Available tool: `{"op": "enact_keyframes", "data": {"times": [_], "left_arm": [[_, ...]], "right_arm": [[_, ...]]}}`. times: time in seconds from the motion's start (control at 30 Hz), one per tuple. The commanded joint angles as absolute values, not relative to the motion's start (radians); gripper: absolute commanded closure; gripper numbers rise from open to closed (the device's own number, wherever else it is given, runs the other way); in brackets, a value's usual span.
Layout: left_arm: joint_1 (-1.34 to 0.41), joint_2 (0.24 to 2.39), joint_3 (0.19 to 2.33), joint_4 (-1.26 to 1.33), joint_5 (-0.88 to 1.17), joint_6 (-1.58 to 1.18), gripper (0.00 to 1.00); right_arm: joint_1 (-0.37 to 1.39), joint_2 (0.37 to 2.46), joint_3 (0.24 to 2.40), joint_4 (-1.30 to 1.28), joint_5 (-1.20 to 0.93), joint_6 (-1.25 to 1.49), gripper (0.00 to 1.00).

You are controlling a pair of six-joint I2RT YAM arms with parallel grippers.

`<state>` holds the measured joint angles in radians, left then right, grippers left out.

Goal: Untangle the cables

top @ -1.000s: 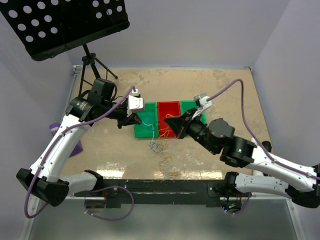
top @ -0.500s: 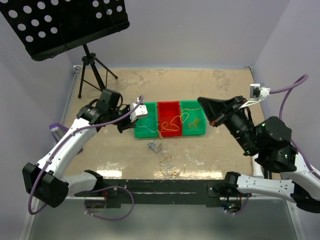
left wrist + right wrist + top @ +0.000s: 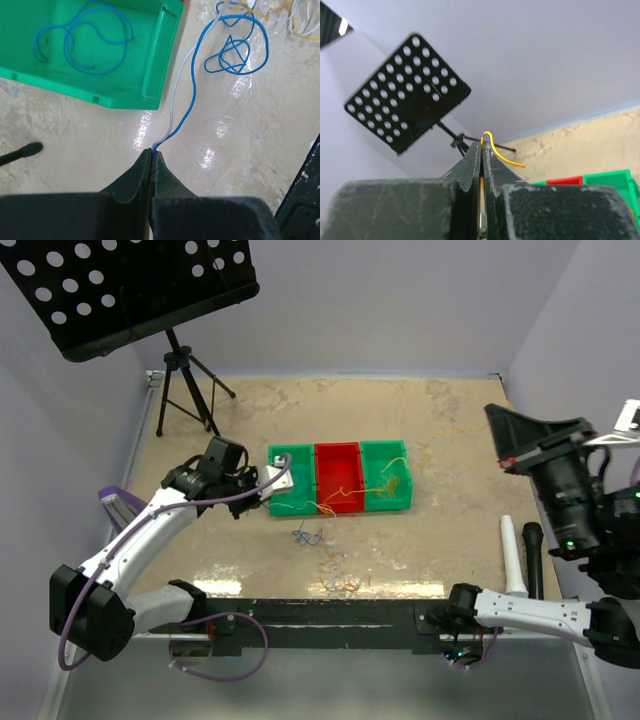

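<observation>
The cables lie partly tangled on the table: a blue loop (image 3: 232,50) and a yellow-white tangle (image 3: 340,575) in front of the bins. Another blue cable (image 3: 80,40) lies coiled in the left green bin (image 3: 300,502). My left gripper (image 3: 151,149) is low by that bin's near left corner. It is shut on the ends of a blue cable (image 3: 192,95) and a white cable (image 3: 175,95) that run to the tangle. My right gripper (image 3: 482,142) is raised high at the right, shut on a yellow cable (image 3: 502,156) whose short end curls out of the tips.
Three bins stand in a row mid-table: green, red (image 3: 337,465), green (image 3: 385,498). Yellow cable lies draped over the red and right bins. A black music stand (image 3: 130,285) rises at the back left. A purple object (image 3: 115,502) sits at the table's left edge.
My right arm has swung up and away to the right from the bins, still shut on the yellow cable. The left arm has dropped lower beside the left green bin.
</observation>
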<state>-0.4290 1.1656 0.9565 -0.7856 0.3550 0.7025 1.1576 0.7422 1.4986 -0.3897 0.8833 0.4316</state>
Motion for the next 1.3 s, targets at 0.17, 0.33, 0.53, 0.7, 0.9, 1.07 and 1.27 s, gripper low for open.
{"op": "enact_keyframes", "data": {"times": [0.17,0.33,0.53,0.7,0.9,1.07,1.27], "left_arm": [[-0.436,1.137,0.885,-0.733,0.259,0.765,1.0],[-0.436,1.134,0.874,-0.732,0.255,0.772,1.0],[-0.434,1.131,0.796,-0.69,0.134,0.819,1.0],[-0.434,1.117,0.69,-0.637,0.058,0.861,1.0],[-0.433,1.112,0.624,-0.611,0.008,0.893,1.0],[-0.433,1.118,0.643,-0.62,0.014,0.887,1.0],[-0.356,1.108,0.533,-0.537,-0.083,0.984,1.0]], "right_arm": [[1.158,0.693,1.629,-0.423,1.049,0.353,1.0],[1.158,0.701,1.644,-0.425,1.049,0.342,1.0],[1.158,0.712,1.787,-0.388,1.082,0.235,1.0],[1.158,0.762,1.894,-0.428,1.173,0.171,1.0],[1.158,0.749,1.942,-0.316,1.268,0.009,1.0],[1.161,0.759,1.913,-0.287,1.25,-0.018,1.0],[1.16,0.759,1.991,-0.206,1.35,-0.127,1.0]]}}
